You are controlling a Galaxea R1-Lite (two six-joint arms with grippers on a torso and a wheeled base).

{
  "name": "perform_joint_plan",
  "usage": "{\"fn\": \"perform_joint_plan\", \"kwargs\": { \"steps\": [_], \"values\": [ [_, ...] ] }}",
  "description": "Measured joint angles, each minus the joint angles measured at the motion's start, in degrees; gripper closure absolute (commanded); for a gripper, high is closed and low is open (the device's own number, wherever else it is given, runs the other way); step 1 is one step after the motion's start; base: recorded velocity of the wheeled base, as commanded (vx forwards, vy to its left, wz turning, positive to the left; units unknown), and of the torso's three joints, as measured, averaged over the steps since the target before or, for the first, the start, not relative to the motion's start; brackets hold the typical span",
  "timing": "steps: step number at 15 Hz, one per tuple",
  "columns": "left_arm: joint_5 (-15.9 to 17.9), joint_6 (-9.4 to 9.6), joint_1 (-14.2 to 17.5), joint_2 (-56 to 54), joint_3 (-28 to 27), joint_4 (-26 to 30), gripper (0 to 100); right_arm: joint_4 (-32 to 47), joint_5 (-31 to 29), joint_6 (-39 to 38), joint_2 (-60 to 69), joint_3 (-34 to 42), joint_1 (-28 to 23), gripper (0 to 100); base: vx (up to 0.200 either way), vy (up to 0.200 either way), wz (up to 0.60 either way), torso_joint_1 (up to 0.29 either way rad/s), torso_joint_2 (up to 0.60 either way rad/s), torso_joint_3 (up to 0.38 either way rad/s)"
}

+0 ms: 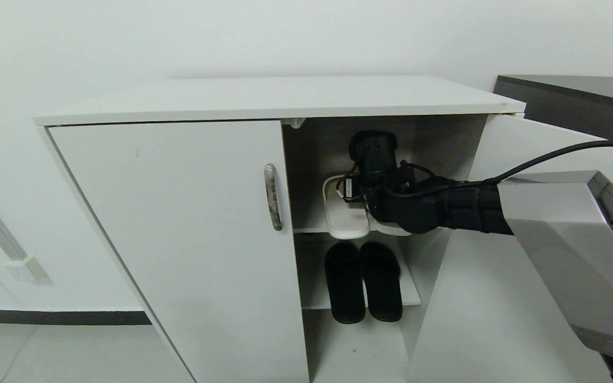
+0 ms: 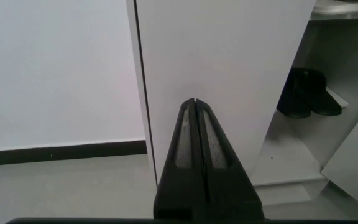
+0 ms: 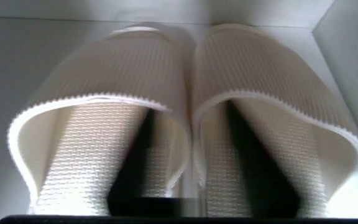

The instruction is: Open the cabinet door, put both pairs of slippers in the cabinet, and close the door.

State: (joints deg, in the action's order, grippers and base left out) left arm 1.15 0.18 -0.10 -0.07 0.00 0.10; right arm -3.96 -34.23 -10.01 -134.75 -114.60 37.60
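the white slippers (image 1: 346,223) lie side by side on the cabinet's (image 1: 285,98) upper shelf (image 1: 306,230), heels at its front edge. the black slippers (image 1: 362,282) sit on the lower shelf (image 1: 410,298), overhanging its front edge. the right door (image 1: 498,266) stands open and the left door (image 1: 179,223) is closed. the right end effector (image 1: 373,154) is inside the cabinet with its fingers (image 3: 142,168) apart, one in each white slipper. the left end effector (image 2: 194,109), fingers pressed together and holding nothing, faces the closed door.

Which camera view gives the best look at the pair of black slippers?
The head view: both black slippers lie side by side on the lower shelf, seen whole from above. The left wrist view shows their ends from the side. The right wrist view faces the white slippers.
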Motion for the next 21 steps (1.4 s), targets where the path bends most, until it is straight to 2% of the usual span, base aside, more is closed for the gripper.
{"fn": "perform_joint_plan", "kwargs": {
  "steps": [6,15,18,21],
  "values": [
    [0.0,0.0,0.0,0.0,0.0,0.0,100,0.02,-1.78,0.0,0.6,1.16,0.66,0,0.0,0.0,0.0,0.0,0.0,0.0],
    [-0.06,-0.09,0.0,0.0,0.0,0.0,100,-1.72,-2.69,-0.94,5.56,9.84,2.51,0,0.0,0.0,0.0,0.0,0.0,0.0],
    [-0.09,-0.09,0.0,0.0,0.0,0.0,100,-5.12,-2.72,-0.79,8.4,15.18,3.06,0,0.0,0.0,0.0,0.0,0.0,0.0],
    [-0.04,-0.09,0.0,0.0,0.0,0.0,100,-10.05,-2.69,-0.57,12.53,23.74,4.99,0,0.0,0.0,0.0,0.0,0.0,0.0]
  ]
}}
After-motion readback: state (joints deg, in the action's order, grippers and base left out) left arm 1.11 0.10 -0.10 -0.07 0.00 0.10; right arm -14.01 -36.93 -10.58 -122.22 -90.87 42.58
